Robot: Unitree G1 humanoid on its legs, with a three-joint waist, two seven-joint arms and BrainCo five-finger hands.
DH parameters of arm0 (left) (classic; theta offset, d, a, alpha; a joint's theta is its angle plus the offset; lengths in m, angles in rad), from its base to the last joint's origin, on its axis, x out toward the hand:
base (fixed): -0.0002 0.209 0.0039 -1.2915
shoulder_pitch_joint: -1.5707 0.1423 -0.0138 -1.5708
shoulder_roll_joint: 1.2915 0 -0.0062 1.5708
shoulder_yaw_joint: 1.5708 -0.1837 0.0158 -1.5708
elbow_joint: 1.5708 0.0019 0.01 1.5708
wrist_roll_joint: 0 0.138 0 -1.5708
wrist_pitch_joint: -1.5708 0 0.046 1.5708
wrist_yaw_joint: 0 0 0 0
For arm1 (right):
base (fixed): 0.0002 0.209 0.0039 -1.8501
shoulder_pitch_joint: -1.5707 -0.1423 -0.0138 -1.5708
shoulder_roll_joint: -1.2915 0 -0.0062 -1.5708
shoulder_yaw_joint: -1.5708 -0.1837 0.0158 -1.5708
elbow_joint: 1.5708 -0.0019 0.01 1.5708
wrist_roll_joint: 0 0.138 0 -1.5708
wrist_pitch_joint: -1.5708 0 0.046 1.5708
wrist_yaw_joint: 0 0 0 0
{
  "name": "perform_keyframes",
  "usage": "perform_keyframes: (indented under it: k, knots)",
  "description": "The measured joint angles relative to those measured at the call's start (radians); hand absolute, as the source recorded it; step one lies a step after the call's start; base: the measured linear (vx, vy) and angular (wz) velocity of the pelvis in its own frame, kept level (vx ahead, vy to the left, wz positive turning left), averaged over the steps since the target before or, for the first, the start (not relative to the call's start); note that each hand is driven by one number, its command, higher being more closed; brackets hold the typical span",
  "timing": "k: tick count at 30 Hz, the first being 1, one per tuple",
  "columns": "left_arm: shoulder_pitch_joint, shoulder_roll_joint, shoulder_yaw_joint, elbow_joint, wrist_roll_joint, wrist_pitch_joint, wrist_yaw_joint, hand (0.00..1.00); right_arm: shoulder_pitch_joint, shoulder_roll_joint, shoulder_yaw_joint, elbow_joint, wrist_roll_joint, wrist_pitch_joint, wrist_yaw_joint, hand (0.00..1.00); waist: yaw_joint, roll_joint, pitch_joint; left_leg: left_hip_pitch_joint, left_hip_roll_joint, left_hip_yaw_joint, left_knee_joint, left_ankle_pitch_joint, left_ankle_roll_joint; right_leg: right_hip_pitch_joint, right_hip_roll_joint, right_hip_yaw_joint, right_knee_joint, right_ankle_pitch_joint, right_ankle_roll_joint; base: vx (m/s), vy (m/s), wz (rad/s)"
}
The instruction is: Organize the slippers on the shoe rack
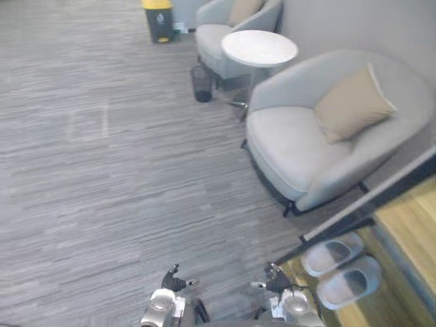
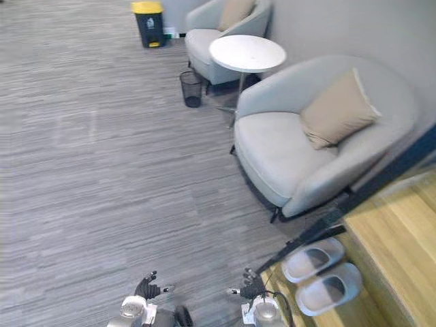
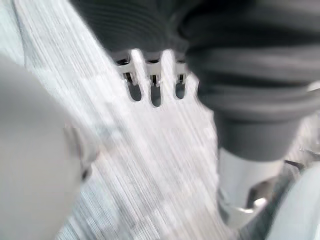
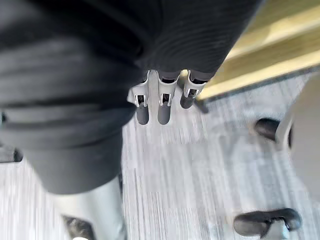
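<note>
Two grey slippers, one (image 1: 332, 253) and the other (image 1: 349, 281), lie side by side on a low wooden shelf of the shoe rack (image 1: 409, 225) at the lower right. My left hand (image 1: 174, 280) and right hand (image 1: 276, 279) hang low over the grey floor at the bottom edge, the right one just left of the slippers and apart from them. In the left wrist view the fingers (image 3: 155, 85) are straight with only floor past them. The right hand's fingers (image 4: 162, 105) are also straight and hold nothing, with the rack's wood (image 4: 280, 45) beyond.
A grey armchair (image 1: 300, 157) with a beige cushion (image 1: 351, 103) stands just behind the rack. Farther back are a round white table (image 1: 259, 48), a dark mesh bin (image 1: 201, 83), a second armchair (image 1: 218, 34) and a yellow-lidded bin (image 1: 159, 19). Open floor spreads to the left.
</note>
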Motion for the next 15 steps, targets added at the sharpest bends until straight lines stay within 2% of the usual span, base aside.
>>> perform_keyframes:
  k: [1, 2, 3, 5, 9, 11, 12, 13, 14, 15]
  knots:
    - [0.001, 0.006, 0.0, 0.0, 0.0, 0.0, 0.0, 0.0, 0.003, 0.0, -0.002, 0.004, 0.0, 0.0, 0.001, 0.0, 0.001, -0.002, -0.001, 0.003, -0.027, -0.022, -0.016, 0.006, 0.01, -0.012, -0.022, 0.003, 0.044, 0.003, 0.002, 0.13, 0.218, 0.55]
    - [0.005, 0.006, 0.001, -0.001, 0.0, -0.001, 0.0, 0.0, -0.004, 0.001, -0.007, 0.012, 0.0, 0.0, 0.001, 0.0, 0.002, -0.001, 0.0, 0.012, -0.04, -0.046, -0.037, 0.017, 0.029, -0.041, -0.03, 0.025, 0.118, 0.007, -0.007, 0.11, 0.154, 0.56]
    - [0.006, 0.006, 0.0, -0.001, 0.0, -0.001, 0.0, 0.0, -0.008, 0.002, -0.011, 0.014, 0.0, 0.0, 0.001, 0.0, 0.001, 0.0, 0.002, 0.018, -0.041, -0.055, -0.044, 0.019, 0.031, -0.055, -0.028, 0.045, 0.145, 0.005, -0.007, 0.14, 0.088, 0.54]
    - [0.021, 0.031, 0.001, 0.0, -0.001, -0.001, 0.0, 0.0, -0.022, 0.004, -0.015, 0.042, -0.005, 0.0, 0.001, 0.0, 0.0, 0.012, 0.01, 0.078, -0.042, -0.116, -0.116, 0.042, 0.026, -0.082, 0.061, 0.173, 0.224, -0.069, 0.001, 0.17, 0.011, 0.67]
    - [0.007, 0.043, 0.002, 0.0, -0.003, -0.007, 0.0, 0.0, -0.028, 0.002, -0.019, 0.043, -0.009, -0.003, 0.0, 0.0, -0.006, 0.004, 0.01, 0.141, -0.054, -0.246, -0.216, 0.087, 0.001, -0.168, 0.176, 0.222, 0.242, -0.101, -0.017, 0.18, -0.062, 1.03]
    - [0.003, 0.036, 0.002, -0.001, -0.007, -0.01, 0.0, 0.0, -0.032, -0.001, -0.019, 0.043, -0.008, -0.004, 0.0, 0.0, -0.009, 0.005, 0.011, 0.154, -0.06, -0.3, -0.229, 0.09, -0.005, -0.194, 0.192, 0.227, 0.223, -0.093, -0.03, 0.18, -0.127, 1.15]
    - [0.004, 0.035, 0.002, -0.002, -0.013, -0.011, 0.0, 0.0, -0.031, -0.001, -0.019, 0.044, -0.008, -0.006, 0.0, 0.0, -0.009, -0.007, 0.014, 0.177, -0.08, -0.351, -0.236, 0.086, -0.017, -0.192, 0.183, 0.228, 0.162, -0.049, -0.067, 0.23, -0.205, 1.04]
    - [0.005, 0.036, 0.007, -0.002, -0.013, -0.012, 0.0, 0.0, -0.025, -0.001, -0.019, 0.044, -0.008, -0.008, 0.0, 0.0, -0.008, -0.026, 0.018, 0.186, -0.096, -0.372, -0.236, 0.079, -0.028, -0.192, 0.169, 0.227, 0.132, -0.023, -0.083, 0.27, -0.267, 1.12]
    - [0.012, 0.023, 0.024, 0.0, -0.018, -0.013, 0.001, 0.0, -0.029, -0.009, -0.022, 0.051, -0.007, -0.009, 0.0, 0.0, -0.005, -0.004, 0.018, 0.197, -0.077, -0.396, -0.234, 0.066, -0.049, -0.166, 0.177, 0.205, 0.132, -0.037, -0.087, 0.24, -0.227, 0.55]
    - [0.017, 0.018, 0.024, -0.001, -0.022, -0.015, 0.001, 0.0, -0.032, -0.009, -0.023, 0.051, -0.007, -0.01, 0.0, 0.0, -0.004, 0.007, 0.018, 0.196, -0.069, -0.398, -0.233, 0.061, -0.056, -0.16, 0.185, 0.201, 0.122, -0.04, -0.091, 0.25, -0.212, 0.37]
